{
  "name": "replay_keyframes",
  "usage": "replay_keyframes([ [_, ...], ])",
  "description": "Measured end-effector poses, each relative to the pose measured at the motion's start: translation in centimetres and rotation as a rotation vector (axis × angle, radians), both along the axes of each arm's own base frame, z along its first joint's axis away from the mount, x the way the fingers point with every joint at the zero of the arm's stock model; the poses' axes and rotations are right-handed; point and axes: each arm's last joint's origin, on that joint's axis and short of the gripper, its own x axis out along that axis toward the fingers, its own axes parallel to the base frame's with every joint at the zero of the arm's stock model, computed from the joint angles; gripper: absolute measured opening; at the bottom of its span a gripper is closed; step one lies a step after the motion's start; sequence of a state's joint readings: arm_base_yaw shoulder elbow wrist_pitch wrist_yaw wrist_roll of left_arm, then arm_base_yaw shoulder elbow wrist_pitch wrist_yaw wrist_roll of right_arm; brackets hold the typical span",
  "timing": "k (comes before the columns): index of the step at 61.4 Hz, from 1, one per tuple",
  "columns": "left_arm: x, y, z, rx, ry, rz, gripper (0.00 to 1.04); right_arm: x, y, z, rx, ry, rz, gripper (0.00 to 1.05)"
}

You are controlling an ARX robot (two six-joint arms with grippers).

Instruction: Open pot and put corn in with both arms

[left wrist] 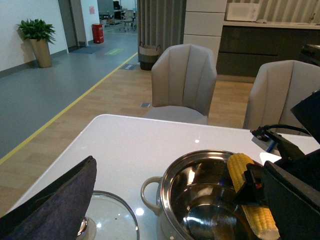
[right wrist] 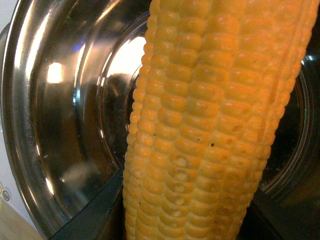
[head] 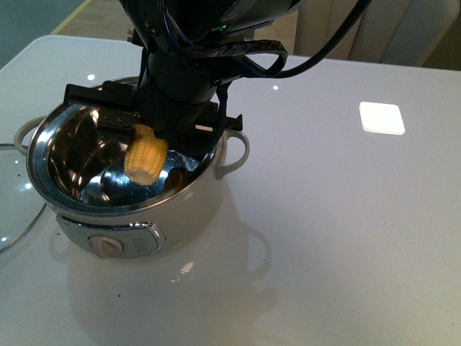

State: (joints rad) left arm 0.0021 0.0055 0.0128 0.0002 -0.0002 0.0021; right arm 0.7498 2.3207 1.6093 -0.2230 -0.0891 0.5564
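Closest to the front camera, the pot (head: 137, 216) shows its cream front panel and beige knob (head: 106, 247), standing on the glossy white table (head: 324, 238) with its steel bowl uncovered. Just left of it, at the frame's edge, the steel-rimmed glass lid (head: 18, 209) lies flat on the table, its rim close beside the pot wall. Above the open bowl the right gripper (head: 155, 130) reaches down from the black arm, its jaws half open around the corn (head: 146, 161), which hangs tilted with its blunt end pointing down inside the rim, above the shiny floor of the pot. From the right wrist camera the cob fills most of the frame, rows of kernels running lengthwise over the steel interior. From the left wrist camera, a dark padded finger (left wrist: 55, 205) of the left gripper sits above the lid; that gripper is wide open. Farther back, a bright square of light (head: 382, 117) lies on the tabletop, and grey chairs (left wrist: 184, 75) stand beyond the table's far edge.
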Motion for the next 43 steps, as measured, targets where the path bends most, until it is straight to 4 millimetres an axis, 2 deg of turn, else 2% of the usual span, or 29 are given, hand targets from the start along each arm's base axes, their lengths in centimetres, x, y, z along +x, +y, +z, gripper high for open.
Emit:
replay_keyframes([
  [15,0.0,0.0,0.0,0.0,0.0,0.0,0.98,0.0,0.0,-0.1,-0.005,-0.002,-0.005,0.87],
  [26,0.0,0.0,0.0,0.0,0.0,0.0,0.98,-0.3,-0.4,-0.5,0.002,0.001,-0.016,0.87],
  [33,0.0,0.0,0.0,0.0,0.0,0.0,0.98,-0.6,-1.4,0.4,0.05,-0.005,-0.044,0.87],
  [43,0.0,0.0,0.0,0.0,0.0,0.0,0.98,-0.8,-4.8,5.0,0.185,-0.089,-0.116,0.86],
])
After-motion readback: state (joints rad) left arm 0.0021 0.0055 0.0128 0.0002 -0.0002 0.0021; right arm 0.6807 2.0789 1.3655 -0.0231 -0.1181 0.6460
